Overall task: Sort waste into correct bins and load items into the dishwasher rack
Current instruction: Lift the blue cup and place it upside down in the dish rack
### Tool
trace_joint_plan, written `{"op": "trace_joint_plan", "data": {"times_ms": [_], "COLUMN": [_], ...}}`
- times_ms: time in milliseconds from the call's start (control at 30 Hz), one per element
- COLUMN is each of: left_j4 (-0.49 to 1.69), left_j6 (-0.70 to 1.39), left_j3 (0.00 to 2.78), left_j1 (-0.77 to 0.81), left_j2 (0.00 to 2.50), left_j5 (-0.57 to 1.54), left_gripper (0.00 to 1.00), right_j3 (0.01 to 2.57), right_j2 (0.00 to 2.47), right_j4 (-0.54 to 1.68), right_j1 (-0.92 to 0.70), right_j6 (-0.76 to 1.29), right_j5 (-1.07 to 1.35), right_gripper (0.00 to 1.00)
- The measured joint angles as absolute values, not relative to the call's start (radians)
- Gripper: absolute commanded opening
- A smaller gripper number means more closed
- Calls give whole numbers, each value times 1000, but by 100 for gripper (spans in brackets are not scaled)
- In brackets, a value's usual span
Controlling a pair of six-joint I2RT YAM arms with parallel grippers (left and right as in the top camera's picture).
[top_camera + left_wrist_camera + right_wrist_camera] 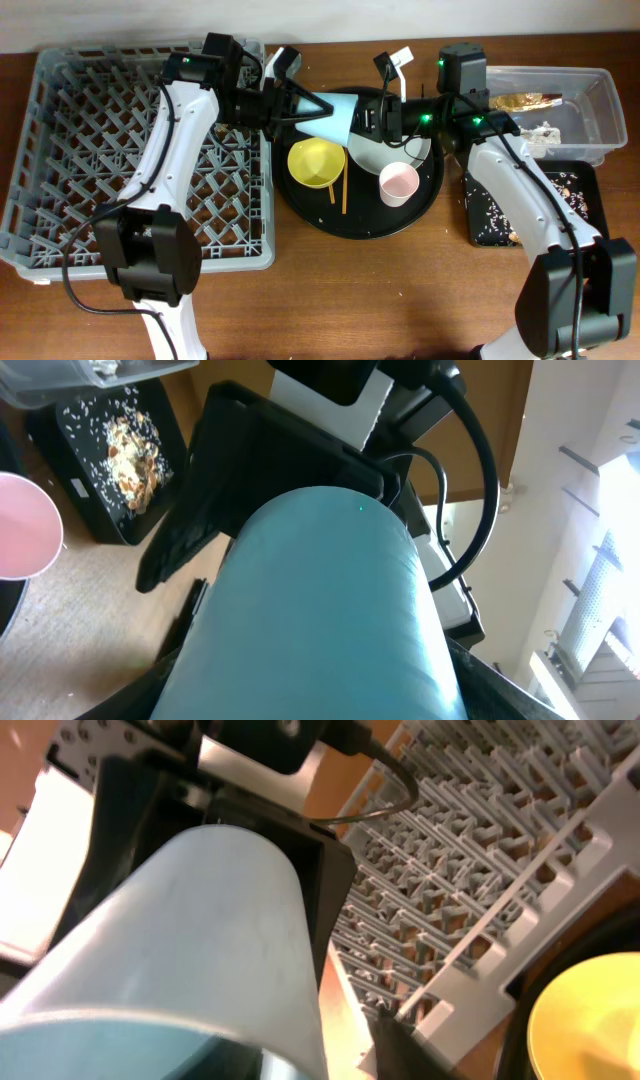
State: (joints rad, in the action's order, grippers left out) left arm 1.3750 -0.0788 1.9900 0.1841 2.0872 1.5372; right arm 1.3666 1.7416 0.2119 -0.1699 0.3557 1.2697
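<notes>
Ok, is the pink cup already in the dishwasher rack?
No, the pink cup stands on the round black tray, beside the yellow bowl, outside the dishwasher rack.

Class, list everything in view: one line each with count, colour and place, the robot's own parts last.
dishwasher rack: one, grey, table's left
round tray: one, black, centre
yellow bowl: one, on round tray
plate: one, grey-green, round tray, under right arm
pink cup: one, upright, round tray
chopsticks: seemingly two, wooden, beside bowl
blue cup: one, held sideways above round tray
clear tub: one, back right
snack wrapper: one, brown-gold, in tub
tissue: one wad, white, in tub
rectangular tray: one, black, before tub
food scraps: brownish, with white rice, in rectangular tray
table: one, brown wood
arms: two, white-black
left tool: black, around blue cup's narrow end
right tool: black, at cup's wide rim
</notes>
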Motion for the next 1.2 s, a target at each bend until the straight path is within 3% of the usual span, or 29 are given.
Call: {"op": "trace_joint_plan", "data": {"times_ms": [100,267,433,600,800,933,1200], "left_j4": [1367,1365,1417,1505,1665,1637,1299], "left_j6": [-79,-79,-59,62,182,255,289], "left_j3": [1990,1990,2019,2140,2145,2009,1601], "left_j1": [161,19,-88,-84,83,179,212], "left_j2": [2087,2087,2086,1969,1855,1857,1868], "left_j5": [1530,1431,1097,542,130,-7,-45], "left_gripper": [29,28,27,27,27,27,28], "right_j3": [1367,1367,1374,1370,1369,1369,1369], "right_j2": [1746,1747,1742,1670,1460,1351,1349], "right_j4": [215,257,486,889,1070,1113,1126], "right_j1": [-165,-62,41,43,43,43,43], "right_j6": [359,359,282,78,22,20,19], "right_j5": [1270,1287,1304,1031,621,500,450], "right_gripper": [99,98,98,98,98,99,98]}}
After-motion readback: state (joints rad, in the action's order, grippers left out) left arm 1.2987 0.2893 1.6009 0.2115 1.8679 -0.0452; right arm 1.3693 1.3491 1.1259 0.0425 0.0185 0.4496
